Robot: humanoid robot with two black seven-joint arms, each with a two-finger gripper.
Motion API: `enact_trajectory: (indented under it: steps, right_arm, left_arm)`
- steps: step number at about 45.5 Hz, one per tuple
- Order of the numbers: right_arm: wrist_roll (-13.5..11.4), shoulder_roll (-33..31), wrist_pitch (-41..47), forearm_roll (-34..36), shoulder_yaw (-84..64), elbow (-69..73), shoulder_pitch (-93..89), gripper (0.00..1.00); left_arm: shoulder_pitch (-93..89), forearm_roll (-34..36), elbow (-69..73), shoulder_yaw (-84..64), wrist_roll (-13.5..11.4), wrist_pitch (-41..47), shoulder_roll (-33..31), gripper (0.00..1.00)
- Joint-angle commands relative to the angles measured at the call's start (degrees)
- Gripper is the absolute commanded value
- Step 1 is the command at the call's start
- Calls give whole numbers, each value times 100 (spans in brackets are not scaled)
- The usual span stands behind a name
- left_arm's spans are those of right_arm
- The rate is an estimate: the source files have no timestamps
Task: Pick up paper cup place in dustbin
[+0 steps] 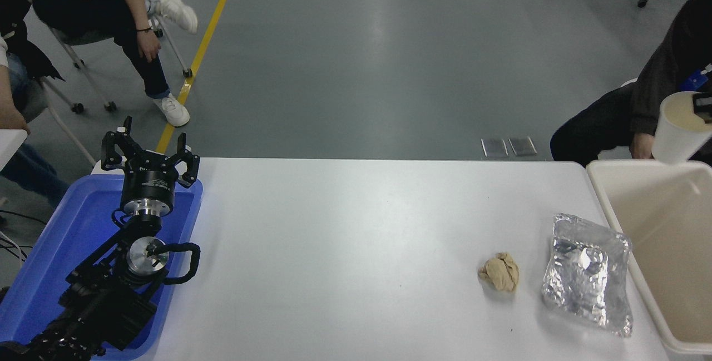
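The white paper cup [676, 136] hangs tilted in the air at the right edge, just above the far rim of the cream dustbin [602, 191]. My right gripper [701, 105] shows only as black fingertips at the picture's edge, pinched on the cup's rim. The rest of the right arm is out of view. My left gripper [149, 152] is parked open and empty over the blue tray [67, 227] at the lower left.
A crumpled tan paper ball [500, 272] and a crinkled silver foil bag [588, 272] lie on the white table [345, 250] beside the bin. A person in dark clothes [656, 88] sits right behind the bin. Other people sit at the far left.
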Motion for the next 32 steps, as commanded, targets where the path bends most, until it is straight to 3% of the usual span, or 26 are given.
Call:
enact_trajectory:
  steps: [1,11,17,24,27,28,30,32]
  right_arm:
    - [223,-38,-811,-14,1289,-1690,-2461,0]
    - [223,814,-1568,188,2355,-2746,-4266,0]
    - [223,1297,-1955,715,2610,-3107,-4944,0]
    - [196,1430,-2096,1015,2619,-3108,-5050,0]
    - [196,1500,-2114,1024,2637,-3108,-5059,23]
    - [196,1500,-2105,1032,2637,-3108,-5059,38]
    - [196,1509,-2097,1076,2645,-3099,-5050,100]
    - [196,1509,-2096,1120,2646,-3099,-5041,100]
  left_arm:
    - [-3,-7,6,3,-4,0,-3,99]
    - [-3,-7,6,-6,-4,0,-3,99]
    - [-3,-7,6,-6,-4,0,-3,99]
    - [-3,-7,6,-6,-4,0,-3,99]
    - [-3,-7,6,-6,-4,0,-3,99]
    - [-3,-7,6,3,-4,0,-3,99]
    - [-3,-7,6,-6,-4,0,-3,99]
    - [-3,-7,6,3,-4,0,-3,99]
